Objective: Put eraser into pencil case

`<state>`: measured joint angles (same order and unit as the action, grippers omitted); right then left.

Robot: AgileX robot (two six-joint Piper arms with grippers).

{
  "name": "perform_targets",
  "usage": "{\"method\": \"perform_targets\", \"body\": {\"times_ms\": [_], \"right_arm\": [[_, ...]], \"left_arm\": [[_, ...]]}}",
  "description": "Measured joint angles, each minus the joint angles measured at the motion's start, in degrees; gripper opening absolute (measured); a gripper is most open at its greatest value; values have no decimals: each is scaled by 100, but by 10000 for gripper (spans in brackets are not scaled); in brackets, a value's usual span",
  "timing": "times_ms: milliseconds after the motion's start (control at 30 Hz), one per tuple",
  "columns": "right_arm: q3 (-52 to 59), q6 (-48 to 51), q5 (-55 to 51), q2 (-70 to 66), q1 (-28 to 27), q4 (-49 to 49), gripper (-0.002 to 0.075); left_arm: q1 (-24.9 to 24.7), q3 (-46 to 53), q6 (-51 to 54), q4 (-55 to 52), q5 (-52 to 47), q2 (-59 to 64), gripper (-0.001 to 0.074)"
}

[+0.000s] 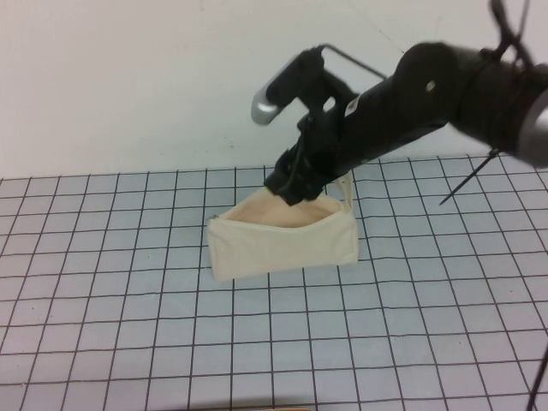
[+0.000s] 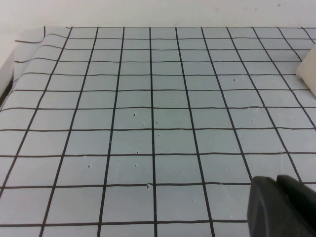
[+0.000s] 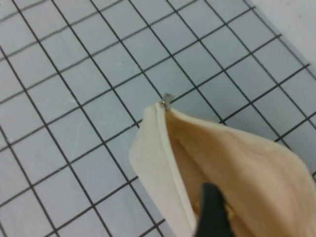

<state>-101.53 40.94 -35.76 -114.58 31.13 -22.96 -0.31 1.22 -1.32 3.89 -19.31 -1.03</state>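
The cream pencil case (image 1: 282, 244) stands open on the grid mat, its peach lining facing up and its wrist loop (image 1: 347, 190) at the right end. My right gripper (image 1: 295, 187) is in the air above the case's opening. In the right wrist view the gripper (image 3: 213, 217) is above the case (image 3: 158, 163), and small yellowish bits of the eraser (image 3: 228, 213) show on either side of its dark finger. My left gripper (image 2: 284, 207) is shut and empty over the bare mat. A corner of the case (image 2: 308, 71) shows far from it.
The grey grid mat (image 1: 128, 300) covers the table, with a white wall behind it. The mat's edge curls up at one corner (image 2: 34, 42). A black cable (image 1: 467, 175) hangs from the right arm.
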Motion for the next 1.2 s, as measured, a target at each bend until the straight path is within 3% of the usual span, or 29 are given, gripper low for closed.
{"method": "perform_targets", "body": {"times_ms": [67,200,300,567,733,1200], "right_arm": [[0,-9,-78,201,0,11,345],[0,-9,-153,831,0,345,109],[0,-36,-330,1338,0,700,32],[-9,-804,-1604,2519,0,1875,2],[782,-1440,-2001,3153,0,2901,0],[6251,-2907,1165,6004,0,3016,0]], "left_arm": [[0,0,0,0,0,0,-1],[0,0,0,0,0,0,-1],[0,0,0,0,0,0,-1],[0,0,0,0,0,0,-1],[0,0,0,0,0,0,-1],[0,0,0,0,0,0,-1]]}}
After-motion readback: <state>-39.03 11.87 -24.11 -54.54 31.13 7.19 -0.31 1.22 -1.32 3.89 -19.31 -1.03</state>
